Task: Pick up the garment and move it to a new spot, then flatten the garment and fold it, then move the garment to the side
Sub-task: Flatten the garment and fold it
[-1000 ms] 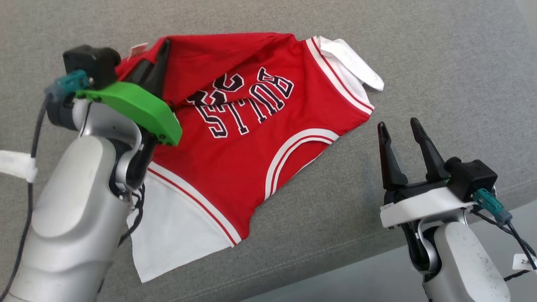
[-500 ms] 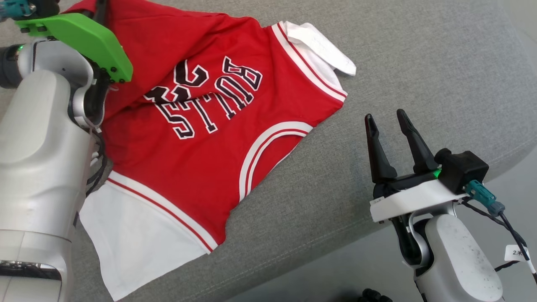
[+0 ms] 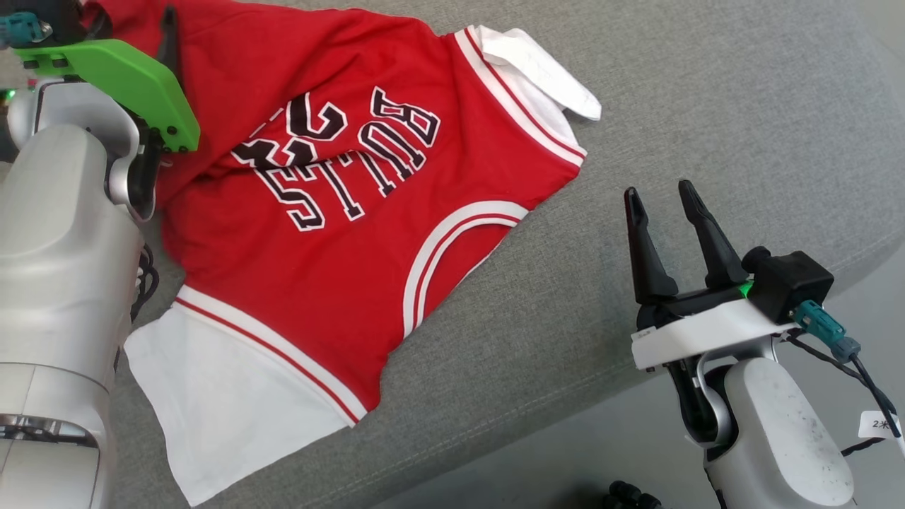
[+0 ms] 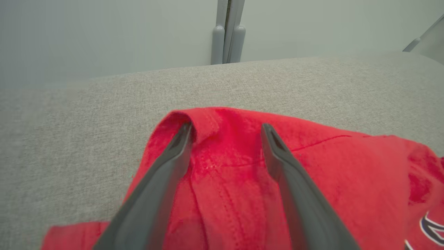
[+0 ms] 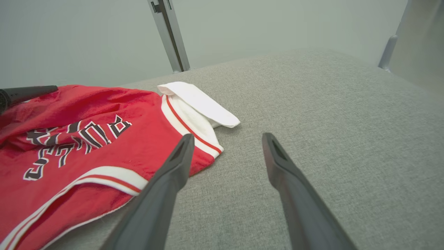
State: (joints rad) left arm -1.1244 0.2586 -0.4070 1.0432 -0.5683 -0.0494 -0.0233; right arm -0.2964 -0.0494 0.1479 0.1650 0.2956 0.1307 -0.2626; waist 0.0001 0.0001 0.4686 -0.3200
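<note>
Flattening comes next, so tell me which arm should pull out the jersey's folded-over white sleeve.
Right, probably. The right gripper hangs open above the grey cushion beside the red Bulls jersey, nearest that white sleeve. The left gripper, also open, is over the opposite red edge.

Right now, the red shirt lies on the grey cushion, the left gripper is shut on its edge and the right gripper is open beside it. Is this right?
Not quite: the left gripper is open, its fingers apart over the red shirt, as the left wrist view shows. The rest holds.
</note>
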